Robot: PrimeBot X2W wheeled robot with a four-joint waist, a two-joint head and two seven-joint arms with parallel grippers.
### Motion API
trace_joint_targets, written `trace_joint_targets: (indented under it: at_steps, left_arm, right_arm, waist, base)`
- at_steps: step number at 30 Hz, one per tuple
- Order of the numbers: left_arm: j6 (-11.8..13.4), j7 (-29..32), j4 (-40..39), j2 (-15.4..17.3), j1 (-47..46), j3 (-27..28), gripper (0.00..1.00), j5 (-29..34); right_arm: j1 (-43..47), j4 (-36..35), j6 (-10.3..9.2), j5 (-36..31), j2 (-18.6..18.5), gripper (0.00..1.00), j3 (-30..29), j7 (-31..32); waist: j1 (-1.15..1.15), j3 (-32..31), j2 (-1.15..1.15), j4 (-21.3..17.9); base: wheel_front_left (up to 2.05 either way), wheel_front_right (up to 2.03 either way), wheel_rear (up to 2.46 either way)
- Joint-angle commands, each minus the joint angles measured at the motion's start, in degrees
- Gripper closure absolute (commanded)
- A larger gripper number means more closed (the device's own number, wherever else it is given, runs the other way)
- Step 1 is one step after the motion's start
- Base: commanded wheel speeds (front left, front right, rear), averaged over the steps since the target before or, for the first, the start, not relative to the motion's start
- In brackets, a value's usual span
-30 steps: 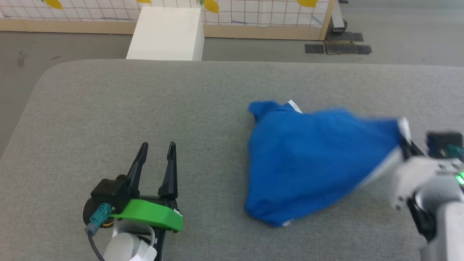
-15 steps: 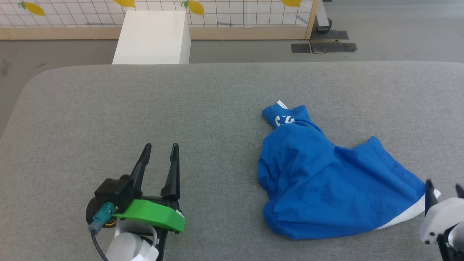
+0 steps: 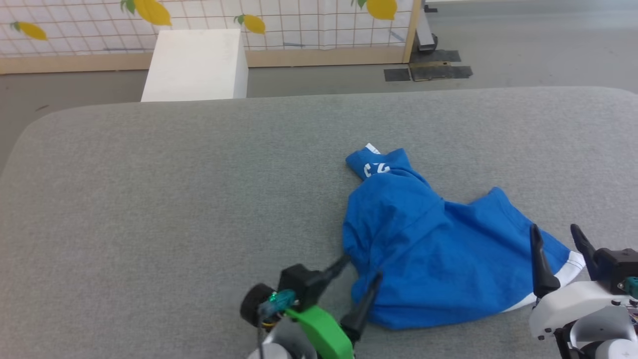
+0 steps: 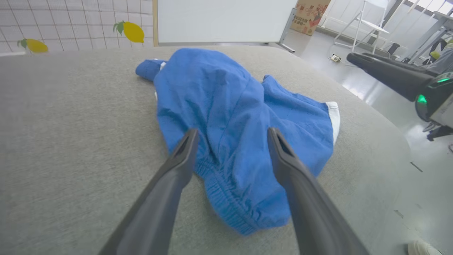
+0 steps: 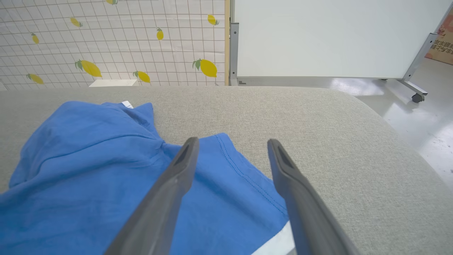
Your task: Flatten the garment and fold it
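Soft, limp, light garment. Best pinched at gathered waistband, apparently just ahead of left gripper, fingers apart. White hem corner beside right gripper, likewise apart, empty.

A grey fabric-covered surface with rounded corners is seen in the foreground. Just behind its far edge a white box is placed, and dark tape patches are stuck to the dull grey floor. The far side is closed off by a gridded white panel printed with yellow lemons and edged in pale wood. In the right wrist view a whiteboard is carried on a wheeled metal frame, and light is reflected off the glossy floor beside it
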Motion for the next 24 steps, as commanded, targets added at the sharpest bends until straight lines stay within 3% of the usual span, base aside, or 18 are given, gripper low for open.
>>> trace_joint_targets:
  at_steps: [1, 11, 12, 13, 14, 16, 17, 20, 24]
  left_arm:
    - [-0.2, 1.7, 1.2, 0.7, -1.4, -1.0, 0.00, -1.8]
    - [1.5, 18.8, 9.5, 0.5, -3.3, -3.0, 0.00, -7.9]
    - [1.5, 19.9, 9.6, 0.4, -3.3, -3.0, 0.57, -8.6]
    - [1.5, 20.5, 9.6, 0.4, -3.5, -3.0, 0.92, -9.0]
    - [1.8, 20.7, 9.5, 0.4, -3.7, -2.6, 1.00, -9.3]
    - [3.2, 19.8, 9.0, 0.8, -4.2, -1.0, 1.00, -9.6]
    - [5.6, 17.7, 8.3, 1.9, -4.8, 1.8, 1.00, -9.7]
    - [9.6, 14.9, 7.1, 4.8, -5.6, 6.3, 1.00, -9.4]
    - [13.2, 13.7, 5.6, 9.1, -6.1, 11.1, 1.00, -9.3]
  right_arm:
    - [0.4, -0.3, -0.09, 0.4, 0.0, 0.00, 0.4, -0.4]
    - [0.7, -0.3, -0.09, 1.6, 0.0, 0.00, 2.9, -0.6]
    - [0.8, -0.2, -0.09, 1.8, 0.0, 0.00, 3.0, -0.7]
    - [0.8, -0.1, -0.09, 1.9, 0.0, 0.00, 3.1, -0.7]
    - [0.8, 0.0, -0.09, 1.9, 0.0, 0.00, 3.2, -0.8]
    - [0.8, 0.0, -0.09, 2.2, 0.0, 0.00, 3.6, -0.8]
    - [0.7, 0.0, -0.09, 2.5, 0.0, 0.00, 4.0, -0.8]
    - [0.5, 0.0, -0.09, 2.4, 0.0, 0.00, 4.4, -0.7]
    - [0.3, -0.2, -0.09, 2.3, 0.0, 0.00, 5.3, -0.4]
  waist:
    - [0.00, 0.0, 0.00, -0.7]
    - [0.00, 0.2, 0.00, -4.2]
    - [0.00, 0.3, 0.00, -4.3]
    - [0.00, 0.3, 0.00, -4.4]
    - [0.00, 0.4, 0.00, -4.5]
    - [0.00, 0.5, 0.00, -4.5]
    - [0.00, 0.5, 0.00, -4.3]
    - [0.00, 0.4, 0.00, -3.7]
    - [0.00, 0.5, 0.00, -2.5]
  base:
    - [0.00, 0.00, 0.00]
    - [0.00, 0.00, 0.00]
    - [0.00, 0.00, 0.00]
    - [0.00, 0.00, 0.00]
    - [0.00, 0.00, 0.00]
    - [0.00, 0.00, 0.00]
    - [0.00, 0.00, 0.00]
    - [0.00, 0.00, 0.00]
    - [0.00, 0.00, 0.00]
